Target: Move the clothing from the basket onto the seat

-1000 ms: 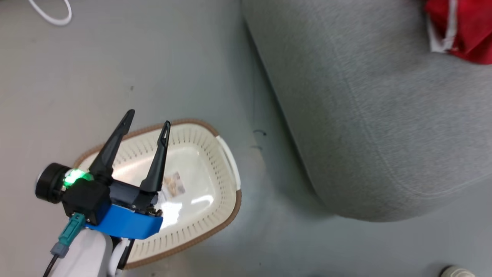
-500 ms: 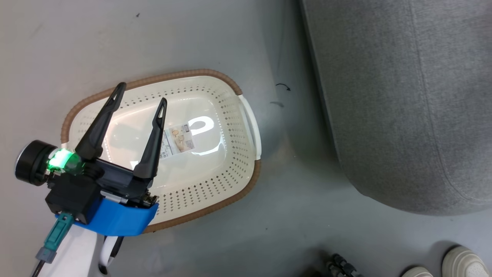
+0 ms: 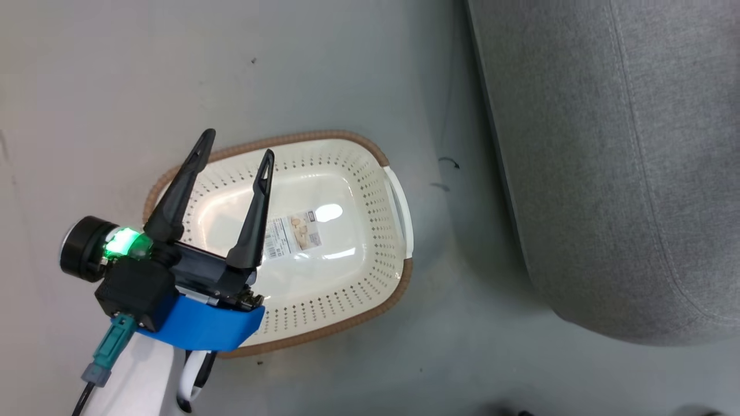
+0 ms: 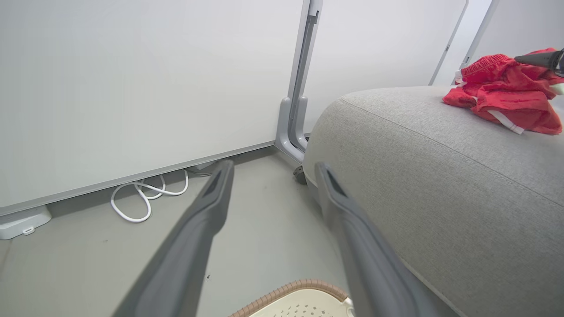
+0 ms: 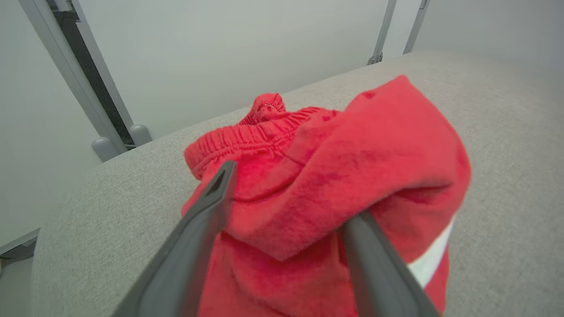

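- Red clothing (image 5: 335, 176) with a white stripe lies bunched on top of the grey fabric seat (image 5: 132, 185). Its gathered elastic waistband is turned toward the pale wall behind.
- On the right arm, the right pincer (image 5: 291, 193) is released. Its two dark fingers (image 5: 185, 251) stand wide apart, and a fold of the clothing bulges up between them and drapes over the tip of one. Neither finger presses the cloth against the other.
- From the left wrist view the clothing reads as a crumpled heap far along the seat's top, with one dark finger of the right pincer reaching in above it.
- Over on the other arm, the left pincer (image 3: 238, 144) is released too, fingers spread and holding nothing. It hangs above one end of the basket (image 3: 358, 173), and a green light (image 3: 121, 242) glows beside its blue housing (image 3: 202, 326).
- Cream and perforated with a brown woven rim, the basket stands on the grey floor (image 3: 347, 69) near the seat's rounded corner, with a strip of floor between them.
- A label sticker (image 3: 292, 231) lies flat on the basket's glossy bottom.
- Loops of white cable (image 4: 141, 202) lie on the floor at the foot of a wall panel (image 4: 132, 88). A grey post (image 4: 299, 119) rises just beside the seat's end.
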Robot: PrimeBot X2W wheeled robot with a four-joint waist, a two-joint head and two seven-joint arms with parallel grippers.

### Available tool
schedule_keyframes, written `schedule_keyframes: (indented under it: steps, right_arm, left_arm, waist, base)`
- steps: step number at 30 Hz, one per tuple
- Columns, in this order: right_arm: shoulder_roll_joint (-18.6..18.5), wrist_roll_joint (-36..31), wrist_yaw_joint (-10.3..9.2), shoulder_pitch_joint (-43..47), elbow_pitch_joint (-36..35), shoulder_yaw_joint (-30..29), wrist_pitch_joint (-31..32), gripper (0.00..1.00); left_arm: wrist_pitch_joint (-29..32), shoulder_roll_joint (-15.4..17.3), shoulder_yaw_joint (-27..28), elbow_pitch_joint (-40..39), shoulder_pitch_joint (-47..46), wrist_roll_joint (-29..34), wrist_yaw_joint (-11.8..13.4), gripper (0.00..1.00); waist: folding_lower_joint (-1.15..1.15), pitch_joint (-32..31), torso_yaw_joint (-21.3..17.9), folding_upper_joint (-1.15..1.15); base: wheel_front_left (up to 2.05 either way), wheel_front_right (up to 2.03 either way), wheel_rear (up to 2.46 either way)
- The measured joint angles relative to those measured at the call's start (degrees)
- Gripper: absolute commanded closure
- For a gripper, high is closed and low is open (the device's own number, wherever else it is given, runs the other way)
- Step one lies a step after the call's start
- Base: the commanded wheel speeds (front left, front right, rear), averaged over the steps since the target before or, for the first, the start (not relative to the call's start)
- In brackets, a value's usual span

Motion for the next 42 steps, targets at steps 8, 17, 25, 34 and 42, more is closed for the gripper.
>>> schedule_keyframes:
  steps: [8, 17, 25, 34, 42]
  right_arm:
    - [1.1, -1.6, 0.0, 7.3, 0.6, 3.1, -1.4, 0.0]
    - [5.1, -1.3, 0.0, 18.5, -3.6, 8.0, -3.6, 0.0]
    - [10.8, 1.0, 0.0, 30.3, -14.1, 13.7, -4.6, 0.0]
    - [16.1, -0.9, 0.0, 43.0, -26.8, 17.8, -4.5, 0.0]
    - [17.5, 0.0, 0.0, 51.2, -32.8, 23.3, -3.2, 0.0]
  left_arm:
    - [0.0, -3.4, 0.6, 3.1, 1.4, -1.6, 0.0, 0.0]
    - [0.0, -7.5, 4.8, 8.1, 6.0, -2.9, 0.0, 0.0]
    - [0.0, -9.5, 6.8, 12.6, 9.7, -4.6, 0.0, 0.0]
    - [0.0, -10.5, 9.4, 15.8, 12.2, -5.2, 0.0, 0.0]
    - [0.0, -11.0, 11.9, 18.3, 14.3, -5.6, 0.0, 0.0]
  waist:
    - [-0.01, -7.2, 1.7, 0.0]
    - [-0.02, -17.2, 3.5, 0.0]
    - [-0.03, -25.9, 4.6, 0.0]
    - [-0.02, -32.2, 5.7, 0.0]
    - [-0.02, -35.6, 8.6, 0.0]
  base:
    - [0.0, 0.0, 0.0]
    - [0.0, 0.0, 0.0]
    - [0.0, 0.0, 0.0]
    - [0.0, 0.0, 0.0]
    - [0.0, 0.0, 0.0]
